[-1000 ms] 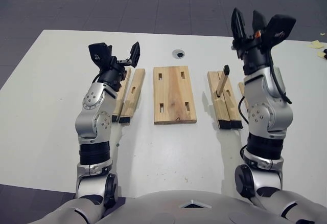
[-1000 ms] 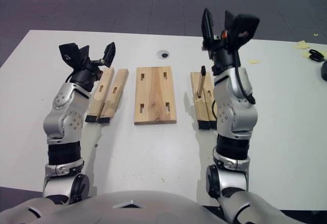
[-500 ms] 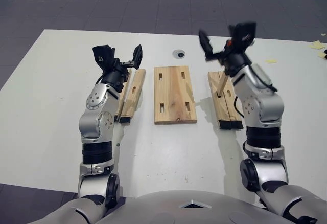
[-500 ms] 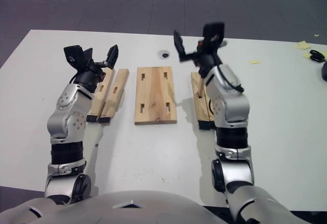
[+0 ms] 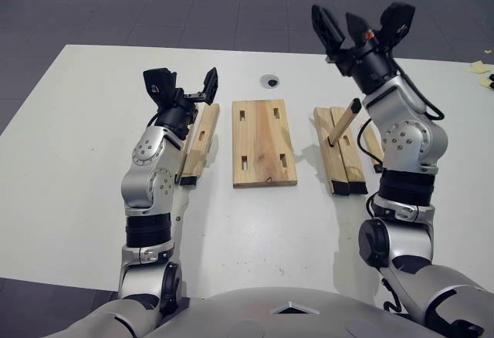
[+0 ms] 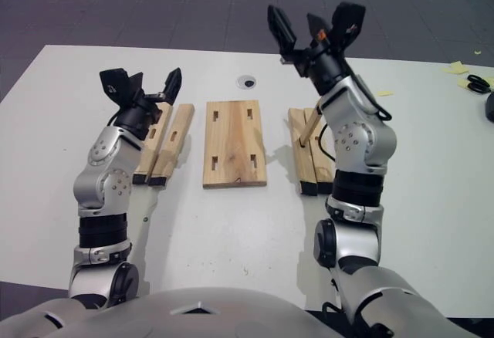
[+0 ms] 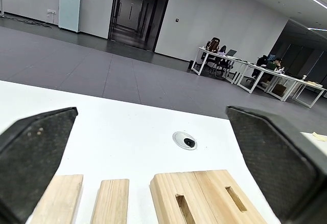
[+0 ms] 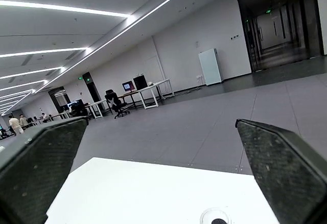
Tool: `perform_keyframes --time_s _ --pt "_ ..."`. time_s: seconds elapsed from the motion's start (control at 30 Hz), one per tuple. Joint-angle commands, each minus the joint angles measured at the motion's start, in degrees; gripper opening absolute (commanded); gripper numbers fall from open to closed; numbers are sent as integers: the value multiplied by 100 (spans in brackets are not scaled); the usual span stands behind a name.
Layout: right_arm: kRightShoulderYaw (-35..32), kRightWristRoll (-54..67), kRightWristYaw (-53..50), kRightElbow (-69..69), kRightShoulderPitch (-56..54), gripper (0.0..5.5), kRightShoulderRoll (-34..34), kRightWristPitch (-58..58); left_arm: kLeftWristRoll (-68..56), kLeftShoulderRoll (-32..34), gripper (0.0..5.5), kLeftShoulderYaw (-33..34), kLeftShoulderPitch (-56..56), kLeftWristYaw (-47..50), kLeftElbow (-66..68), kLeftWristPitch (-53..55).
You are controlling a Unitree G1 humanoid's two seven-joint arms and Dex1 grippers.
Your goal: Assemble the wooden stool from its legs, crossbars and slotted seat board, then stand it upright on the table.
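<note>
Both grippers open and raised over the table, stool still in parts.
Left gripper (image 5: 184, 85) hangs with its fingers spread wide above the far ends of the left pair of legs (image 5: 199, 141), holding nothing. Right gripper (image 5: 361, 23) is up higher over the far right part of the white table (image 5: 77, 122), fingers also apart and empty. Slotted seat board (image 5: 264, 142) lies flat in the middle, between the two arms. Right pair of legs (image 5: 343, 157) lies flat side by side just right of the board; a short crossbar (image 5: 344, 123) stands tilted with its lower end on them. One more wooden piece (image 5: 373, 147) sits right of that pair, mostly hidden behind the right arm. Round cable grommet (image 5: 269, 81) just beyond the board.
</note>
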Motion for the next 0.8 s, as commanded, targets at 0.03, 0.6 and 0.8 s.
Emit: perform_keyframes --time_s 0.03,0.6,0.8 --pt "144 -320 57 21 -19 540 -243 -175 56 21 540 4 -39 -26 50 -13" --pt "415 -963 239 732 836 540 -186 -603 101 14 540 11 -82 -13 108 -13" --pt "173 -708 56 461 230 540 -246 -467 98 18 540 12 -71 -28 118 -30"
